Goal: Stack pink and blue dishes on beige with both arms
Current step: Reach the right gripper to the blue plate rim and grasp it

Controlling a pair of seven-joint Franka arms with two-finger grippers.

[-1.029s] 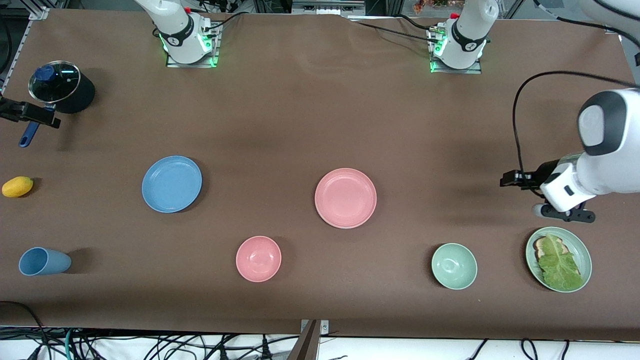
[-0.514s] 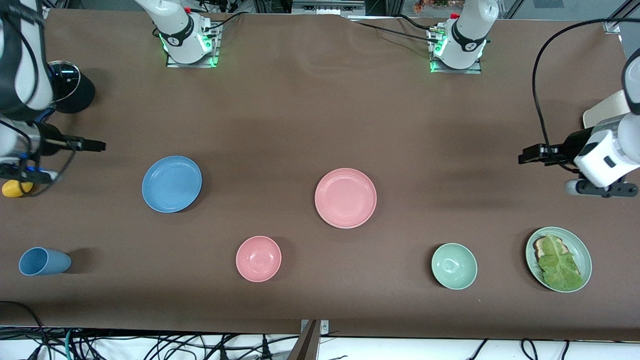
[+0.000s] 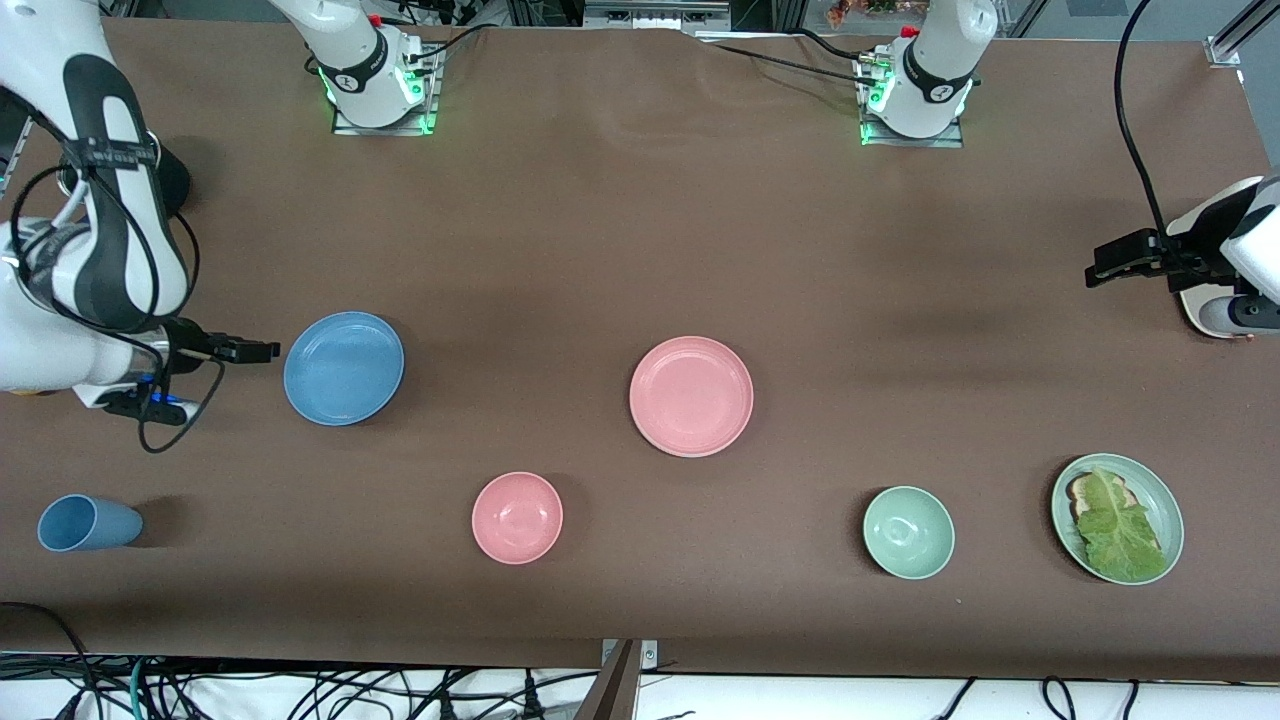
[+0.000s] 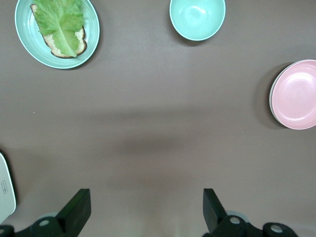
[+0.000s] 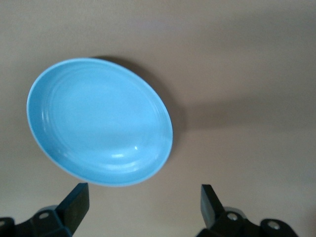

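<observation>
The blue plate [image 3: 343, 368] lies toward the right arm's end of the table. My right gripper [image 3: 262, 351] hangs open just beside its rim. In the right wrist view the blue plate [image 5: 98, 121] lies just ahead of that open gripper [image 5: 143, 203], with nothing between the fingers. The pink plate [image 3: 691, 396] sits mid-table and also shows in the left wrist view [image 4: 296, 94]. The beige plate [image 3: 1205, 215] lies at the left arm's end, mostly covered by that arm. My left gripper [image 3: 1102, 268] stands open and empty [image 4: 145, 210] over bare table beside the beige plate's edge [image 4: 4, 192].
Nearer the front camera stand a pink bowl [image 3: 517, 517], a green bowl [image 3: 908, 532] and a green plate with lettuce on bread [image 3: 1117, 518]. A blue cup [image 3: 85, 523] lies on its side at the right arm's end.
My right arm has swung in from the table's end to the blue plate's rim. My left gripper has moved away from the lettuce plate toward the bases, over the beige plate's side.
</observation>
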